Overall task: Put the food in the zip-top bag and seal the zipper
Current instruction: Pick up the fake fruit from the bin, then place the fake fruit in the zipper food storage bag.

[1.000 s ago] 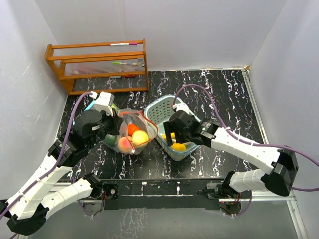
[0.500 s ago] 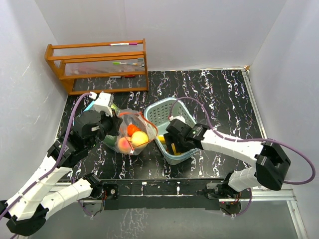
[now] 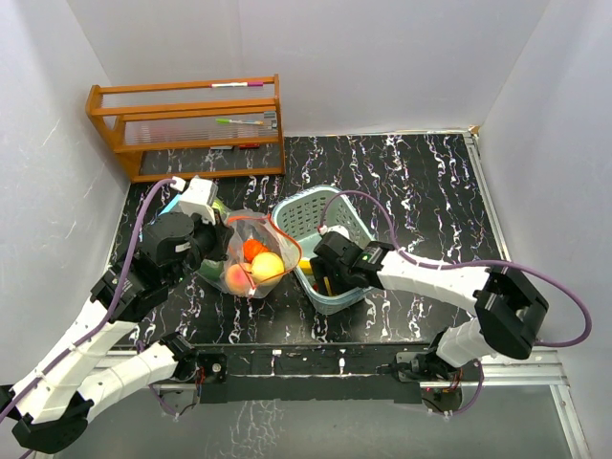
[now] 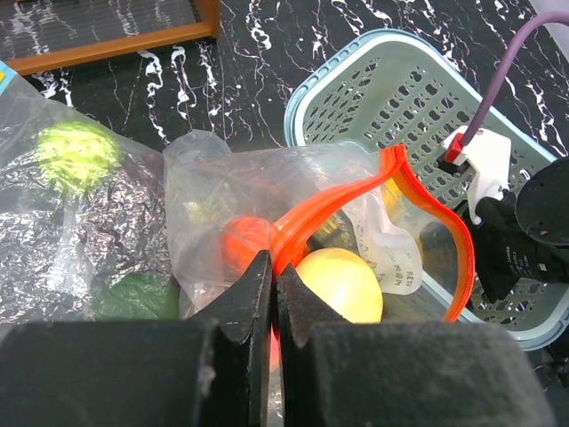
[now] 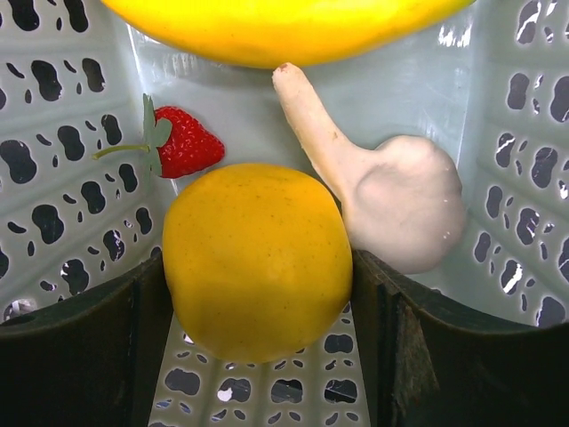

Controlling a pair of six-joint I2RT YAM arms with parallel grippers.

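Note:
The clear zip-top bag (image 3: pixel 254 254) with an orange zipper rim (image 4: pixel 356 191) lies left of the pale teal basket (image 3: pixel 296 205). It holds a yellow fruit (image 4: pixel 342 283), a red-orange one (image 4: pixel 242 242) and a peach one (image 3: pixel 238 276). My left gripper (image 4: pixel 273 267) is shut on the bag's zipper rim, holding the mouth wide. My right gripper (image 5: pixel 258 294) is down inside the basket (image 5: pixel 53 116), with both fingers against a yellow-orange fruit (image 5: pixel 256 258). Behind that fruit lie a strawberry (image 5: pixel 187 142), a pale peach gourd-shaped piece (image 5: pixel 400 200) and a long yellow piece (image 5: pixel 284 27).
A wooden rack (image 3: pixel 186 124) with markers stands at the back left. Crumpled clear plastic (image 4: pixel 80 222) over green pieces (image 4: pixel 76 151) lies left of the bag. White walls close in the black marbled table (image 3: pixel 421 182) on three sides.
My right gripper has sunk deeper into the basket and its jaws have narrowed onto the yellow-orange fruit. The basket has shifted a little left. The left arm and bag are unmoved.

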